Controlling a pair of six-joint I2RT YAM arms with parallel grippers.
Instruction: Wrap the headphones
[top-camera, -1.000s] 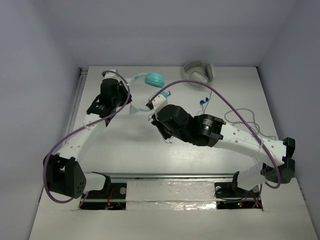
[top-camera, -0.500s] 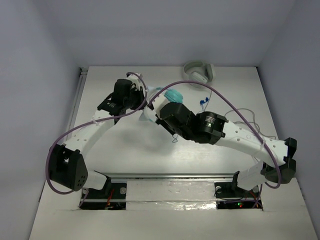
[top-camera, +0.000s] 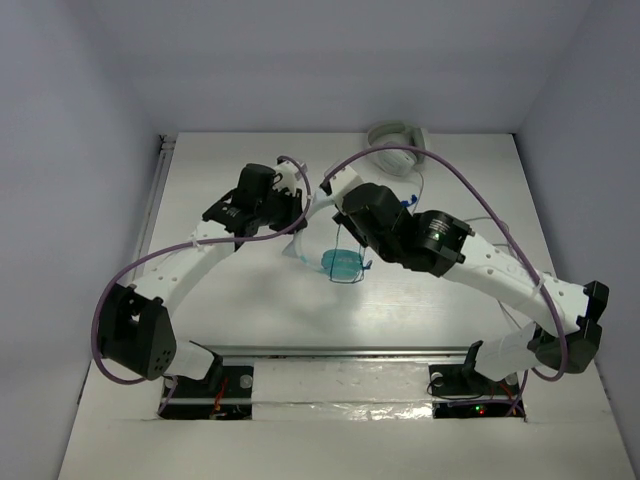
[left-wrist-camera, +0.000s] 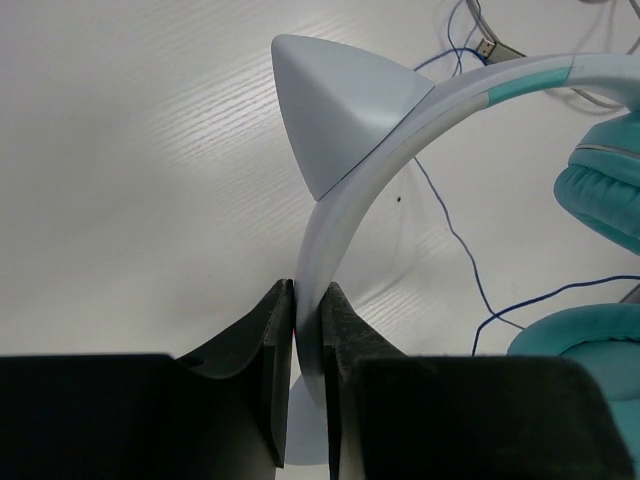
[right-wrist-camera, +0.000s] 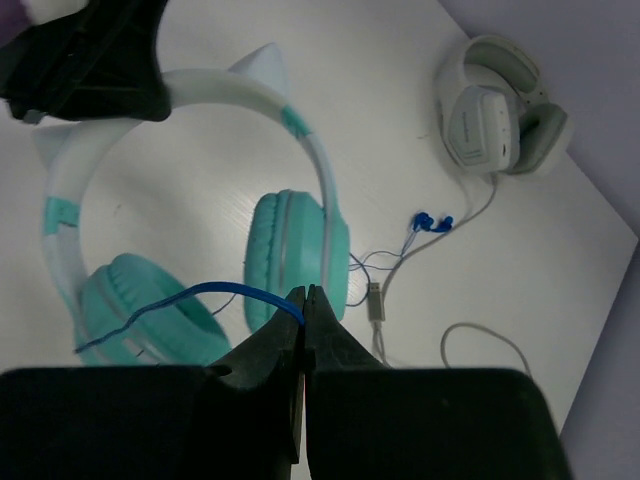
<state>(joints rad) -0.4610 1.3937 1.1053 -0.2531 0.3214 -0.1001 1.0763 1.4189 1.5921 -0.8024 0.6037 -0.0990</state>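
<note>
left gripper (left-wrist-camera: 307, 300), jaws pinching the pale headband (left-wrist-camera: 352, 190) below a cat-ear point, teal headphones (right-wrist-camera: 295, 250) between both arms over mid table (top-camera: 240, 290), right gripper (right-wrist-camera: 303, 305), jaws pressed on the thin blue cable (right-wrist-camera: 190, 297), grey-white headphones (right-wrist-camera: 495, 105) well apart at the far edge

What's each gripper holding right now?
Left gripper: closed on the pale headband.
Right gripper: closed on the thin blue cable.
</note>
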